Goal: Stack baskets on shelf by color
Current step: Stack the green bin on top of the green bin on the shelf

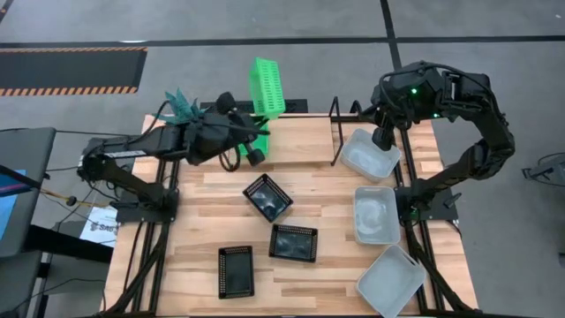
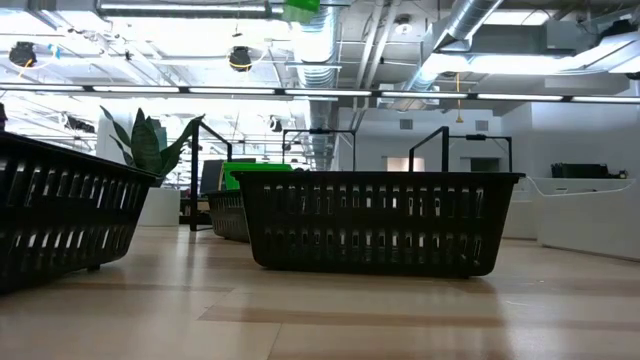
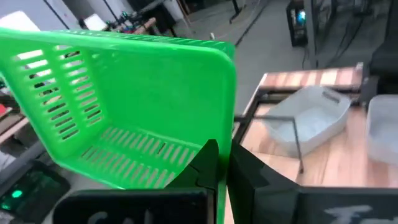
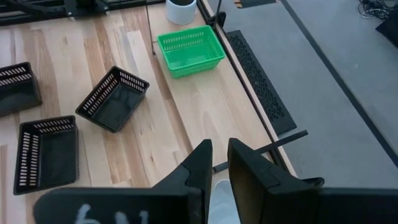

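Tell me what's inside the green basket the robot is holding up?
Nothing shows inside. The left pincer grips the green basket by its rim, tipped on its side, and its slotted floor looks bare. The corner behind the pincer is hidden.

A wooden table (image 1: 300,278) stands on a grey floor (image 1: 265,22) with a striped hazard mat (image 1: 71,71). A potted plant (image 2: 150,150) sits at the table's far left corner.
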Available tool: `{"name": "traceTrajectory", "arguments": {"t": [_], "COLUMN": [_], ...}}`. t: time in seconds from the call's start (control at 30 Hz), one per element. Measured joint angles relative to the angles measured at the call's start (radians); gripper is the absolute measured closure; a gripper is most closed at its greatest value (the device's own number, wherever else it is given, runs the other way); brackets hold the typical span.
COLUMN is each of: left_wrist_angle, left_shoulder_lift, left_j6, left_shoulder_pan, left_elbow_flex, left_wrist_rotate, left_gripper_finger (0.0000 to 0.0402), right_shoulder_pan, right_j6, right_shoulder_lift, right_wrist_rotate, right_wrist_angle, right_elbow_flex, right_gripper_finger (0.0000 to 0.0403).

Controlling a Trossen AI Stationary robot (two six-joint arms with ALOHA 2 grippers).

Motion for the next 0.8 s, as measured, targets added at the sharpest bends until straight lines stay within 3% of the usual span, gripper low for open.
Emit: {"name": "traceTrajectory", "arguments": {"t": [0.3,0.63,0.8], "left_wrist_angle": [-0.023,-0.146,-0.273], "left_shoulder_lift": [0.095,0.242,0.285], "left_j6": [0.146,0.393,0.250], "left_shoulder_pan": [0.070,0.140,0.185], "left_elbow_flex": [0.001,0.001,0.001], "left_wrist_rotate": [0.127,0.139,0.118], "left_gripper_finger": [0.0401,0.0401,0.0401], "right_shoulder_pan": [0.000,0.000,0.000], "right_j6": [0.045,0.136,0.159], "right_shoulder_lift": [0.014,0.015,0.015], "right_wrist_rotate": [0.004,0.007,0.007], "right_wrist_angle": [0.003,0.003,0.003], "right_elbow_flex": [0.000,0.000,0.000], "right_gripper_finger": [0.0325,0.0325,0.0325]}}
